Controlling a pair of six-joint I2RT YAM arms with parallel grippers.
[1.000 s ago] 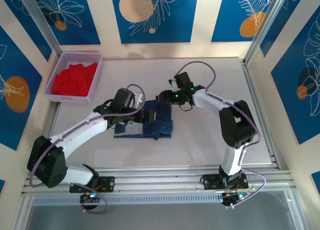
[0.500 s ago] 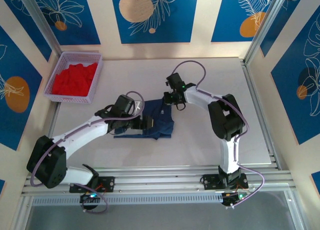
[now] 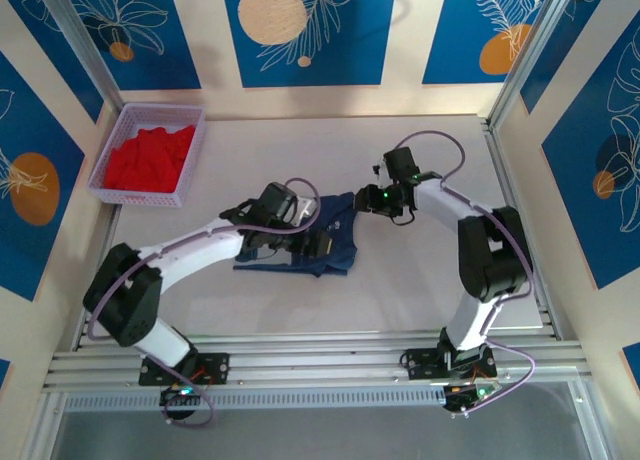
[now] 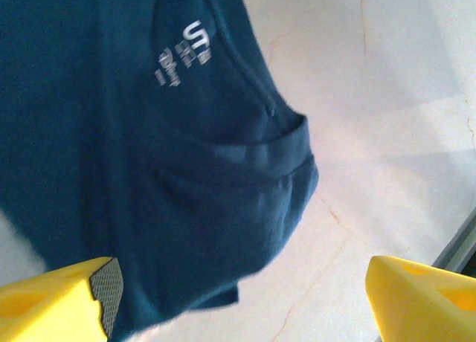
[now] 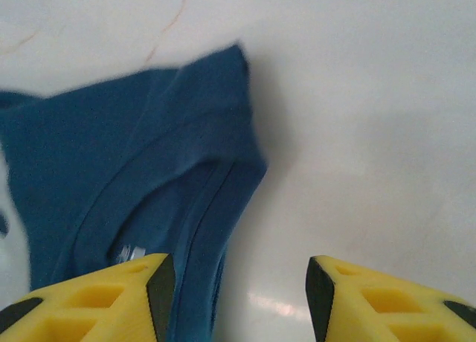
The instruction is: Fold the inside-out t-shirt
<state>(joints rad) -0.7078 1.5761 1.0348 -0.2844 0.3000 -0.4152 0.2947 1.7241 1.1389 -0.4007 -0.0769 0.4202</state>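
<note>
The inside-out t-shirt (image 3: 338, 220) is a navy cloth lying partly folded near the middle of the table. My left gripper (image 3: 318, 250) hovers over its near right part. In the left wrist view the t-shirt (image 4: 111, 134) shows a small pale print (image 4: 182, 56). The left gripper (image 4: 242, 301) stands wide open there, one finger over the cloth and the other over bare table. My right gripper (image 3: 362, 202) sits just off the shirt's far right corner. In the right wrist view the right gripper (image 5: 238, 294) is partly open, with the shirt's collar (image 5: 223, 193) beside its left finger and nothing gripped.
A lavender basket (image 3: 160, 110) with a bright red garment (image 3: 145, 158) stands at the back left. Aluminium rails run along the table's near edge (image 3: 300, 352) and right side (image 3: 515, 230). Bare white tabletop (image 3: 420, 270) lies right of the shirt.
The right gripper reached to the shirt's far edge, then drew back to the right and partly closed. The left arm slid right over the shirt. The shirt's far right corner lies further right.
</note>
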